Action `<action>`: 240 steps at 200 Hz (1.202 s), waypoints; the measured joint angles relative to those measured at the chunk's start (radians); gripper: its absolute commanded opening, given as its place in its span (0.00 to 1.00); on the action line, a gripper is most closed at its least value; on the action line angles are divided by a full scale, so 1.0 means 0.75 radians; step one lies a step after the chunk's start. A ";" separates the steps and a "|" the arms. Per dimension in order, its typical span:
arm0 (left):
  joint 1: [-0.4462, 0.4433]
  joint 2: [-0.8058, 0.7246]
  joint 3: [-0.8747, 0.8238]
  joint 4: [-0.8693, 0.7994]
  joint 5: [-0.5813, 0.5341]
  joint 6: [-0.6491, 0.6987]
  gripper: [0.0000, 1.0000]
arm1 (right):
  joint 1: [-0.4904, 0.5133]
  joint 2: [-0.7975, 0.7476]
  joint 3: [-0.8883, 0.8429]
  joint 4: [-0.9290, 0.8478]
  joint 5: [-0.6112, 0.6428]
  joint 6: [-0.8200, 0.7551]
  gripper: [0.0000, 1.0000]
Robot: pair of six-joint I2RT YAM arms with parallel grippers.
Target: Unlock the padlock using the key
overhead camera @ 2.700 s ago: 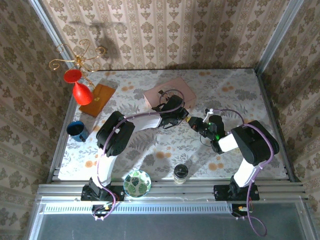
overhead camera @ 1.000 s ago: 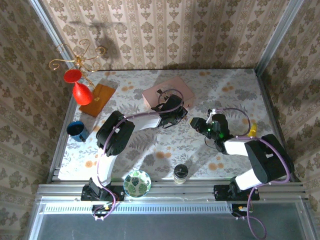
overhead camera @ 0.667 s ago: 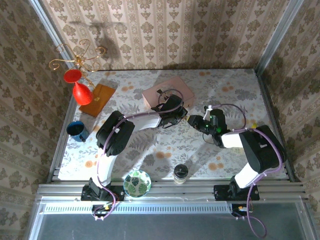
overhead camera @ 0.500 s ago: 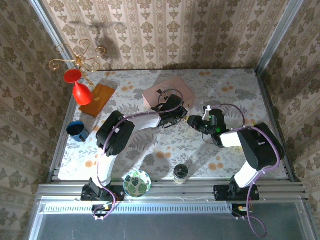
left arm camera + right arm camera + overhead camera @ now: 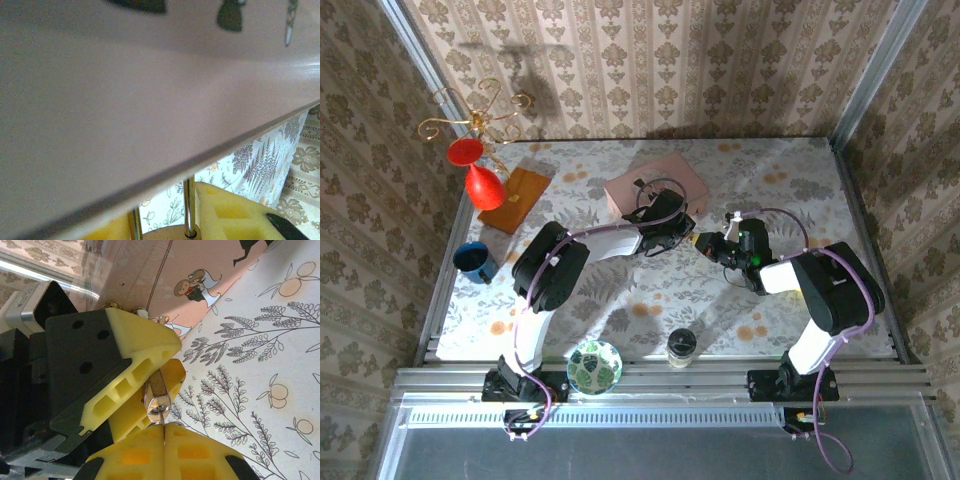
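Observation:
The padlock, a tiny pale brass lock, is clamped between the yellow foam fingers of my left gripper, keyhole end facing my right gripper. My right gripper's pads are pressed together on the key, whose thin blade runs into the keyhole. In the left wrist view the padlock's steel shackle rises just below the edge of the pink box, with a yellow pad on each side of it. In the top view the right gripper meets the left one just in front of the pink box.
The pink box with cartoon figures stands right behind the padlock. A blue cup, a brown block and a gold stand with red glasses are at the left. A patterned bowl and a jar sit at the near edge.
My right arm has drawn in and its gripper has edged left up to the padlock. Its jaws have closed on the key. The left arm has stayed put.

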 measured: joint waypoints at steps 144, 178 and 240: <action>0.021 0.000 -0.015 0.037 -0.016 0.013 0.00 | -0.051 0.224 0.035 0.332 -0.181 0.297 0.06; 0.021 0.000 -0.018 0.043 -0.015 0.013 0.00 | -0.051 0.224 0.035 0.333 -0.171 0.310 0.15; 0.013 -0.009 -0.033 0.063 0.017 0.014 0.00 | -0.051 0.133 0.035 0.233 -0.082 0.243 0.16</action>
